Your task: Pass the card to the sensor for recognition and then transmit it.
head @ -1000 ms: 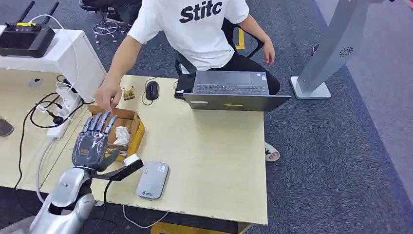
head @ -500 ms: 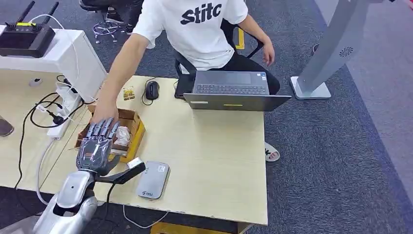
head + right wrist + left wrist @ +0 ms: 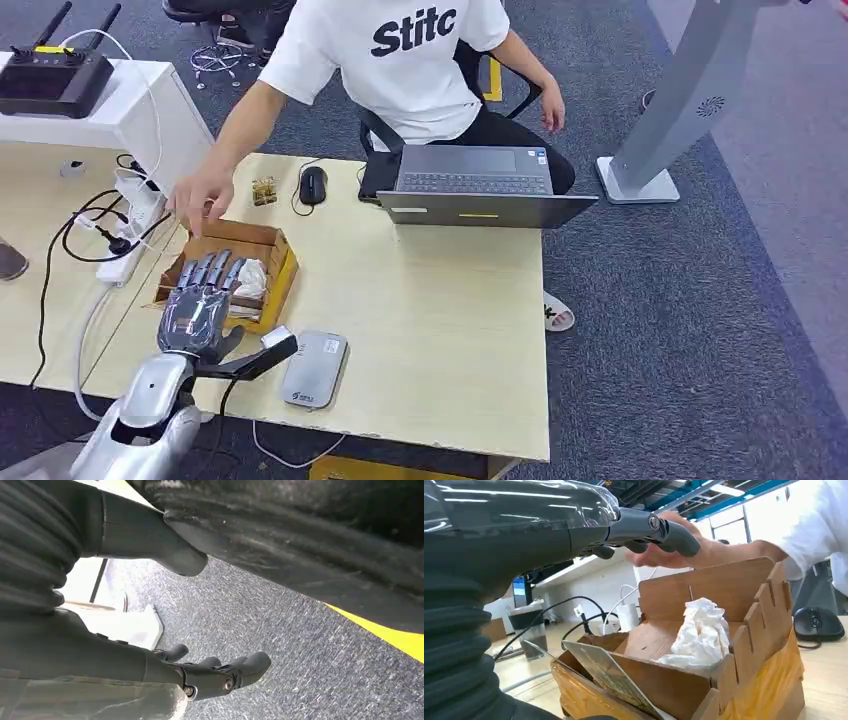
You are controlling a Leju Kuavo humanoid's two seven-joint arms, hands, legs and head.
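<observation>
My left robot hand point(image 3: 203, 300) hovers flat over the cardboard box point(image 3: 275, 262) at the near-left of the counter point(image 3: 440, 330), fingers point(image 3: 659, 527) stretched out and apart, holding nothing. The card point(image 3: 609, 676) leans upright against the box's near wall, one corner poking above the rim, just below my palm in the left wrist view; it is not yet touched. A wad of crumpled white paper point(image 3: 701, 632) sits in the box beside it.

I judge this the opening step: reaching in for the pick-up, with recognition and hand-over both ahead. The next move calls for lowering the hand and closing thumb against a finger on the card's free upper edge, a thin target tight to the wall, then lifting it clear.

The grey sensor pad point(image 3: 313, 368) lies flat on the counter just right of my wrist, close by for the swipe. A person's hand point(image 3: 197, 198) hangs beyond the far side of the box, near my fingertips, so I would go down slowly.

My right robot hand point(image 3: 220, 672) hangs above the carpet, fingers loosely spread, empty.
</observation>
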